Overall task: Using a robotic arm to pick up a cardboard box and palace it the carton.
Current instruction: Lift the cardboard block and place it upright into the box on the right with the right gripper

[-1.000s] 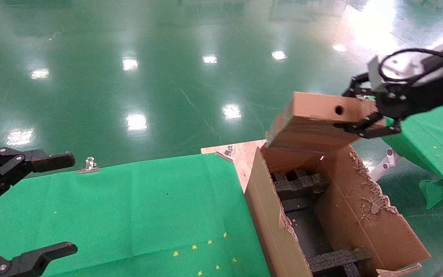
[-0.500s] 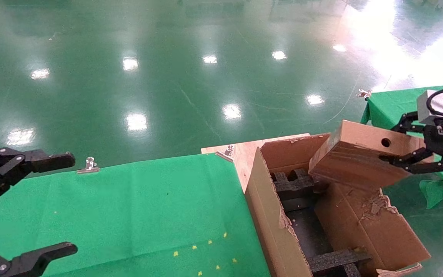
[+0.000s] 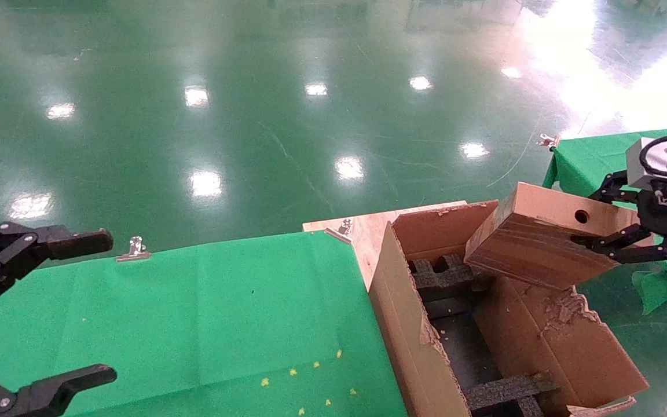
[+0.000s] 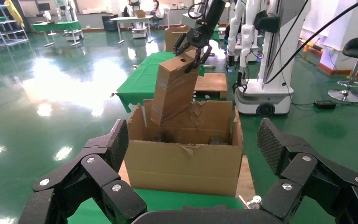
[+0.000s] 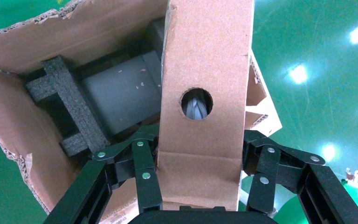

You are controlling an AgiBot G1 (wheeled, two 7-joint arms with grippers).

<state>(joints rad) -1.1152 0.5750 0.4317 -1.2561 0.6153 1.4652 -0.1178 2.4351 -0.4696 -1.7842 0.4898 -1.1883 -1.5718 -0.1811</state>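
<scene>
The green-covered counter [image 3: 206, 313] lies to the left of the carton [image 3: 420, 347], its cloth pinned at the far edge by a metal clip [image 3: 134, 248]. The carton stands at the counter's right end, open at the top, with tall ragged flaps and black foam dividers [image 3: 446, 278] inside; in the left wrist view the carton [image 4: 182, 161] faces the camera, its front edge torn.

Above the carton's far right corner hangs the cardboard box [image 3: 542, 243], tilted, its lower end dipping just inside the carton's rim and its upper end raised toward the carton's right. A small round hole shows in its upper face. In the right wrist view the cardboard box [image 5: 205, 102] points down at the foam and the grey floor of the carton [image 5: 37, 121].

The right claw [image 3: 623, 226] is clamped on the box's raised end, one finger on each side, to the right of the carton; the right wrist view shows the right claw [image 5: 198, 172] pressing both flanks.

The left claw [image 3: 50, 313] hovers well to the left of the carton over the counter, fingers spread wide and holding nothing.
</scene>
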